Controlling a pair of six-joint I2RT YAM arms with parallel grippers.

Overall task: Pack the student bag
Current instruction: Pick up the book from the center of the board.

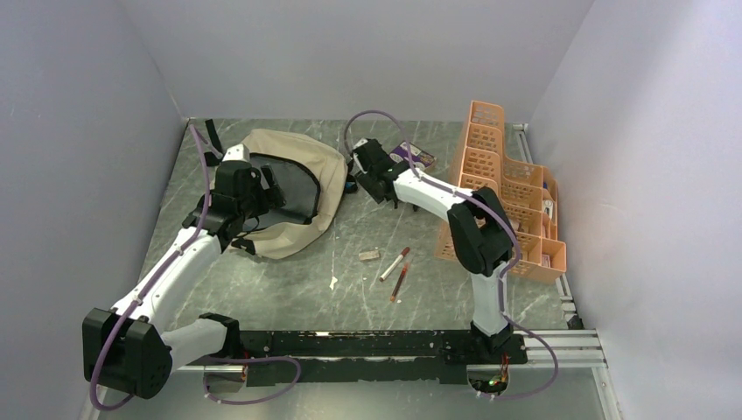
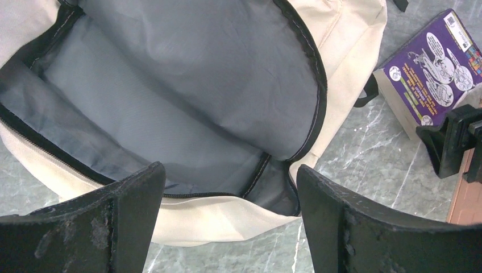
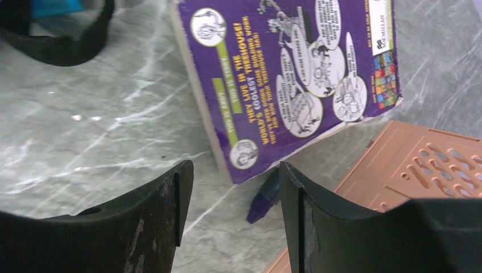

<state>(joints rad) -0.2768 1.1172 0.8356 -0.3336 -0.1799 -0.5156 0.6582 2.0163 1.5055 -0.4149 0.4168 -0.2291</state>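
Note:
The student bag [image 1: 293, 188] lies flat at the back left, beige, with its zipper mouth wide and the grey lining [image 2: 187, 102] showing. My left gripper [image 2: 230, 176] hangs open over the bag's near rim, with nothing between its fingers. My right gripper [image 3: 236, 170] is open just above the table, right of the bag, and holds nothing. A purple book [image 3: 295, 74] lies flat beyond its fingertips. A small purple marker [image 3: 264, 199] rests on the table beside the right fingertip. The book [image 1: 416, 157] sits between the bag and the organizer.
An orange perforated organizer [image 1: 507, 192] stands at the right, its edge close to my right gripper [image 1: 363, 179]. Two red pens [image 1: 395, 262], a small eraser [image 1: 369, 255] and a white scrap [image 1: 333, 282] lie mid-table. A black bag strap [image 3: 62, 45] curls at the left.

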